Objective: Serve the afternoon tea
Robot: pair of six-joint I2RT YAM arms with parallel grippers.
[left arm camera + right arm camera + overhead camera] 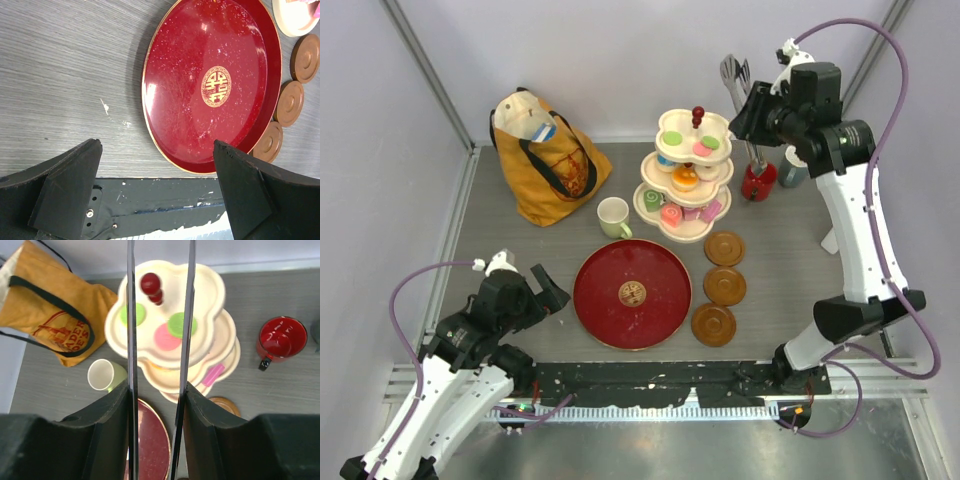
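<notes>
Three coasters [724, 285], one green mug [613, 216], one red mug [758, 181] stand here. Left claw [157, 150] gapes; right claw [158, 390] clamps tongs [131, 315].

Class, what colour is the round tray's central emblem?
Gold emblem on dark-red round tray; best in left wrist view.

The mustard-yellow cloth tote bag [40, 300] carries red printed lettering [56, 336], crossed by its black strap; the legible part reads "DER" above "OE'S". The big round dark-red lacquered tray [190, 55] bears a gold double-happiness sign [216, 86] in a ring at its centre.
</notes>
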